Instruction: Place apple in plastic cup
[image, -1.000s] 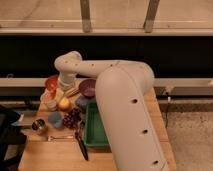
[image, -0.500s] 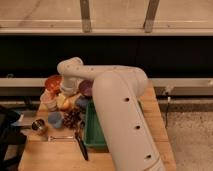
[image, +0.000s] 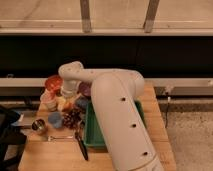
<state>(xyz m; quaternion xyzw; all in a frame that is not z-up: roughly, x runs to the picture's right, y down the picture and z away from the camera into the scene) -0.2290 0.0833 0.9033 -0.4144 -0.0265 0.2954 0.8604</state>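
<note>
Hovering over the crowded left end of a pale wooden counter (image: 155, 125), the gripper (image: 65, 96) hangs from the robot's smooth, rounded white arm (image: 120, 120), directly above the apple (image: 62, 104). The apple is a small yellow round that appears to rest on the counter. Whether the gripper has hold of it cannot be told from this angle.

The plastic cup (image: 55, 119), short and blue-grey, stands mouth-up near the apple on its front side, just beside a dark, knobbly bunch of grapes (image: 72, 119). A taller whitish-pink cup (image: 49, 101) crowds the apple's left, and a red-orange bowl (image: 53, 82) sits behind. A shiny metal cup (image: 38, 126) stands near the counter's left edge. The rimmed green tray (image: 91, 132) walls off the right. Bare wood shows along the front edge and beyond the tray.
</note>
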